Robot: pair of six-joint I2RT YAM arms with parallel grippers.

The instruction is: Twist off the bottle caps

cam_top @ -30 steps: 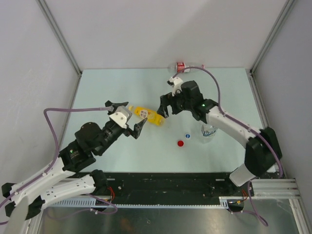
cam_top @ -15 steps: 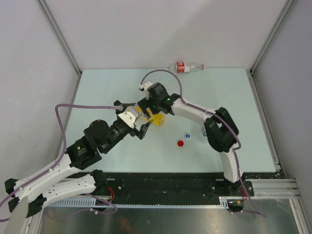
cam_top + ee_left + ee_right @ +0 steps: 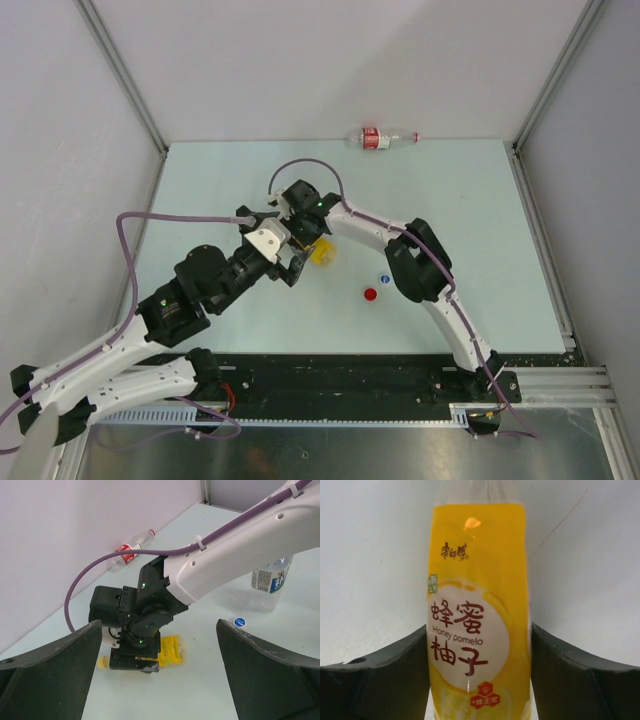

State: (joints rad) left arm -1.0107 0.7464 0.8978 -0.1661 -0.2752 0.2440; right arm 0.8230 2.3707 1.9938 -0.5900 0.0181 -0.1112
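The yellow bottle lies on its side on the table, its white label facing the right wrist camera. My right gripper reaches down over it, and its fingers press against both sides of the bottle. The yellow cap is still on the bottle's neck, sticking out beside the right gripper. My left gripper hovers wide open just to the left, its jaws empty. A red cap and a blue cap lie loose on the table.
A slim clear bottle with a red label lies against the back wall. A short clear bottle stands upright behind the right arm, which hides it from above. The two arms are crowded close together over the yellow bottle.
My right arm has swung left from mid-table onto the yellow bottle and its jaws have closed in against it. The left gripper has edged slightly closer, still open.
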